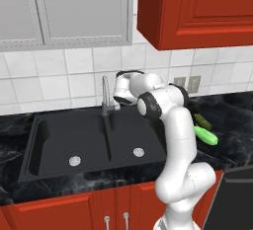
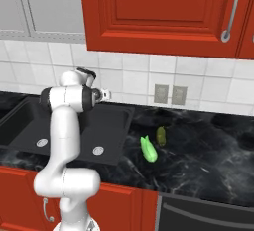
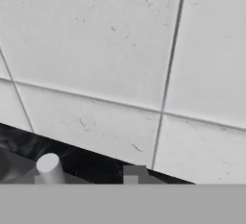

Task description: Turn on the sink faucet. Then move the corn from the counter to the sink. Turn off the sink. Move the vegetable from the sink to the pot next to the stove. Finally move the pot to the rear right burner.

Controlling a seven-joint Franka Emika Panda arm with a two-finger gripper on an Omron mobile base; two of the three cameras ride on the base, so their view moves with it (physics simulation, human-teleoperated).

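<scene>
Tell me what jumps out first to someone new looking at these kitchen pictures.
The white robot arm bends over the black double sink, its hand up by the faucet at the tiled back wall. On the dark counter right of the sink lies a bright green vegetable beside a darker one.

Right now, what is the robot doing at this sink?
The white arm is reaching to the back of the black sink, with its gripper beside the faucet. No water shows in the basins. It holds nothing. The green vegetable and a darker one lie on the counter, right of the sink.
</scene>
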